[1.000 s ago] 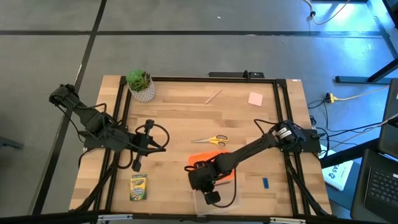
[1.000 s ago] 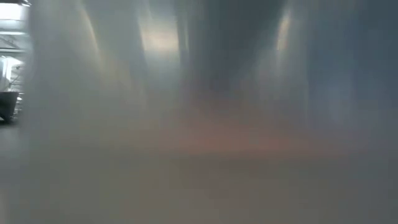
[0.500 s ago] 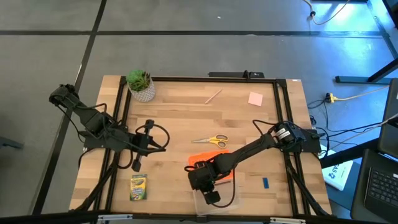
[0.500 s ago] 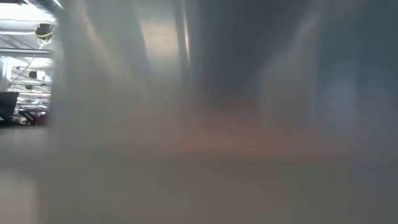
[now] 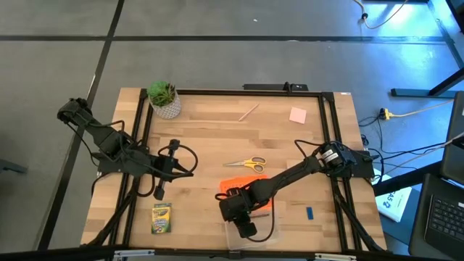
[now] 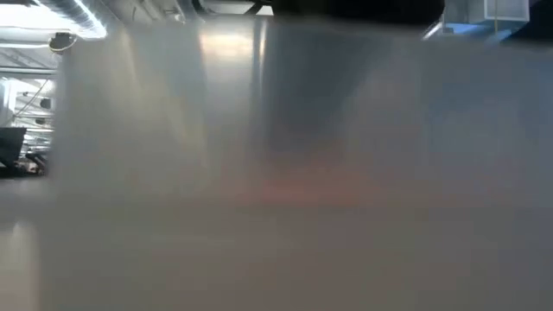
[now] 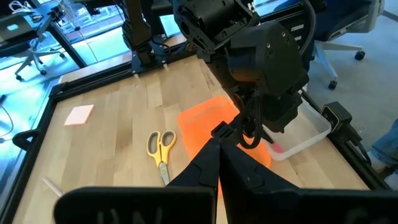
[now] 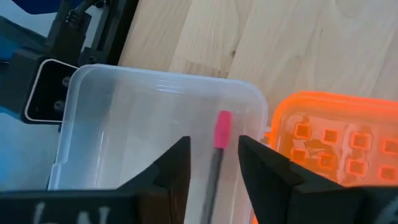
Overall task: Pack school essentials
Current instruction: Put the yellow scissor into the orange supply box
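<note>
Hovering over the clear case, the right gripper stands spread, pencil between its fingers — best released low, inside the case beside its orange lid; left gripper clenched, waiting.

On the desk, the scissors lie mid-desk, with the lid just in front and the case at the front edge. The crayon box sits front left, the plant back left, the note pad back right. A pencil lies in the case.
</note>
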